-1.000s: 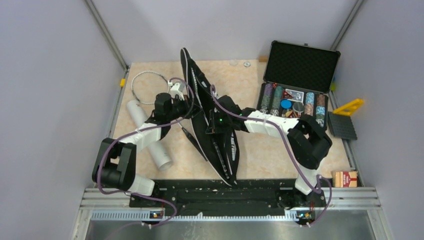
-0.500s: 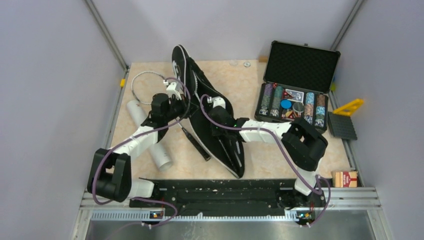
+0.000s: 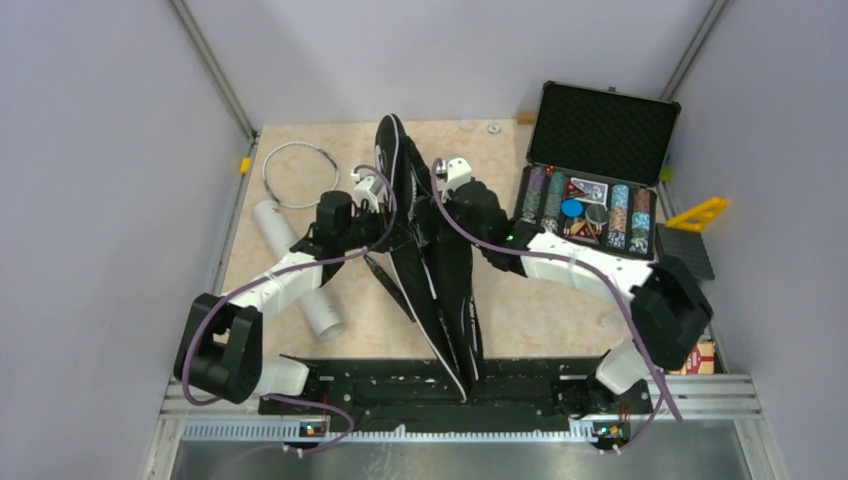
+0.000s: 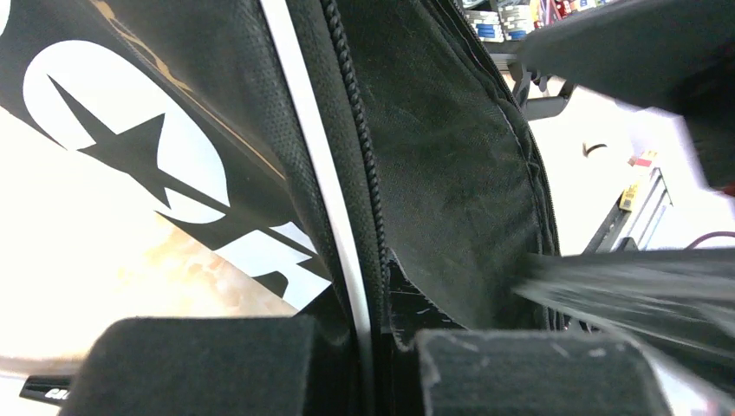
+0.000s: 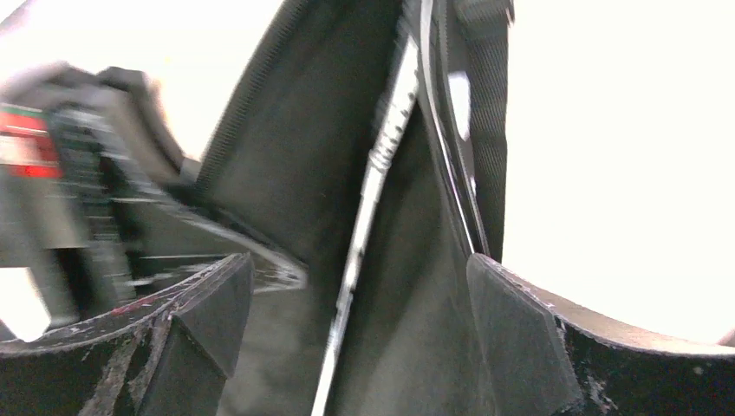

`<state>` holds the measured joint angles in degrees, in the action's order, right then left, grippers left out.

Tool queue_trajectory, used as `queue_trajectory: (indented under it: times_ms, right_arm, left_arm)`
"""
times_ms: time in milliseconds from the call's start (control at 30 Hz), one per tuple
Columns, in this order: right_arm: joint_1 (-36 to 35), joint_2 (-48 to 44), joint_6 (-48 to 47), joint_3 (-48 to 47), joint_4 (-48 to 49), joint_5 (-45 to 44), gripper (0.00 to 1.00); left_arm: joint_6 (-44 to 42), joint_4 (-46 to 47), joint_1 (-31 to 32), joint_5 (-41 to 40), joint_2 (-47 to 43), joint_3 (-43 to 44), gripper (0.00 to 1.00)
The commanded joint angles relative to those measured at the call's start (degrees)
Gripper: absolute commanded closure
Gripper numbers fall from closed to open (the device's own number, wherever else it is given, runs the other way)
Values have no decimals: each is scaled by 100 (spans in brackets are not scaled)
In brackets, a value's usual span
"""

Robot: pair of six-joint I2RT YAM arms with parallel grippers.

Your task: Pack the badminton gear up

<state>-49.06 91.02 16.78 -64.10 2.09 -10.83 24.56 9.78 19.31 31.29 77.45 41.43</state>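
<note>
The long black bag (image 3: pixel 450 290) stands on its edge in the middle of the table, running from the back to the near rail. My left gripper (image 3: pixel 392 232) is shut on the bag's zipped, white-piped rim (image 4: pixel 368 347). My right gripper (image 3: pixel 432 222) is open, with its fingers either side of black bag fabric (image 5: pixel 329 130) and a thin white strip. A white-framed racket (image 3: pixel 292 175) lies at the back left, with a black handle (image 3: pixel 392 290) showing beside the bag. The white tube (image 3: pixel 300 275) lies under my left arm. No shuttlecock is in view.
An open black case of poker chips (image 3: pixel 600 130) stands at the back right. Right of it lie a yellow triangle (image 3: pixel 700 213) and a black ribbed block (image 3: pixel 685 252). A small red box (image 3: pixel 690 352) sits near the right front corner.
My right gripper has opened, letting go of the bag, and has moved up and back. The bag has swung more upright and straight. My left gripper stays shut on it.
</note>
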Motion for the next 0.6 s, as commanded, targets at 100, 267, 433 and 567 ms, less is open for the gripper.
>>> queue_trajectory:
  times_ms: [100, 267, 433, 567]
  right_arm:
    - [27, -839, -1128, 249, 465, 12, 4]
    - [184, -608, -1420, 251, 513, -589, 4]
    - [500, -87, -1245, 143, 824, -89, 4]
    - [669, 451, -1098, -208, 716, 123, 7]
  left_arm:
    - [-202, 87, 29, 147, 99, 310, 100]
    - [-215, 59, 28, 143, 99, 327, 100]
    - [-205, 68, 25, 159, 135, 313, 100]
    - [-231, 37, 24, 137, 115, 291, 100]
